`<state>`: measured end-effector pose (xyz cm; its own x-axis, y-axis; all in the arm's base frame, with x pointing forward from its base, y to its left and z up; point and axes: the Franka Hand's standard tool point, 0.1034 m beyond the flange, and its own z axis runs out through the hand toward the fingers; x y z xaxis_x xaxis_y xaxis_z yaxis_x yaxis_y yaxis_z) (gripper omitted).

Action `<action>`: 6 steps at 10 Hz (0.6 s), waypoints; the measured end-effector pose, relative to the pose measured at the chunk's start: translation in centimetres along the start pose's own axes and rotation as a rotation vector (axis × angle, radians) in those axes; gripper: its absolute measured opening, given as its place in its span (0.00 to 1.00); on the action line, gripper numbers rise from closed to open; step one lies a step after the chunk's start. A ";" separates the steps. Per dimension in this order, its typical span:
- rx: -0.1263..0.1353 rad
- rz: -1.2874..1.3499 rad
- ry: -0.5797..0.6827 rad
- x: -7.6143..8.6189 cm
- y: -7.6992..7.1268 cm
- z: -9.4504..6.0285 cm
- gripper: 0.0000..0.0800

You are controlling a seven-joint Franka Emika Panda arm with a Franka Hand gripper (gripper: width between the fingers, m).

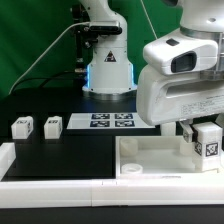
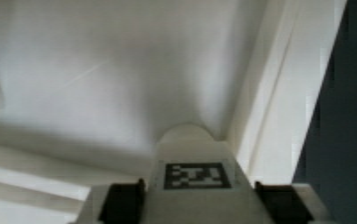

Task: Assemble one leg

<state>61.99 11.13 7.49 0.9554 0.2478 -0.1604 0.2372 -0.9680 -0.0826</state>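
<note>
My gripper [image 1: 207,143] is closing on a white leg [image 1: 209,140] with a square marker on its face, which stands upright on the far right part of the white tabletop [image 1: 150,160]. In the wrist view the leg [image 2: 196,170] sits between my two black fingers [image 2: 125,200], its tip pointing down at the tabletop's inner floor [image 2: 139,90] close to a raised wall. Two other legs [image 1: 22,127], [image 1: 52,125] lie on the black table at the exterior view's left.
The marker board [image 1: 110,121] lies behind the tabletop near the robot base [image 1: 108,70]. A white rail [image 1: 60,185] runs along the front edge. The tabletop's right wall [image 2: 290,100] is close beside the leg.
</note>
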 end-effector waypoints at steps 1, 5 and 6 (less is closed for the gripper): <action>0.000 0.004 0.000 0.0 0.0 0.0 0.36; 0.004 0.209 0.000 0.0 -0.2 0.0 0.36; 0.005 0.350 0.000 0.0 -0.3 0.0 0.36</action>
<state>61.94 11.39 7.46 0.9787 -0.0994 -0.1795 -0.1059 -0.9940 -0.0271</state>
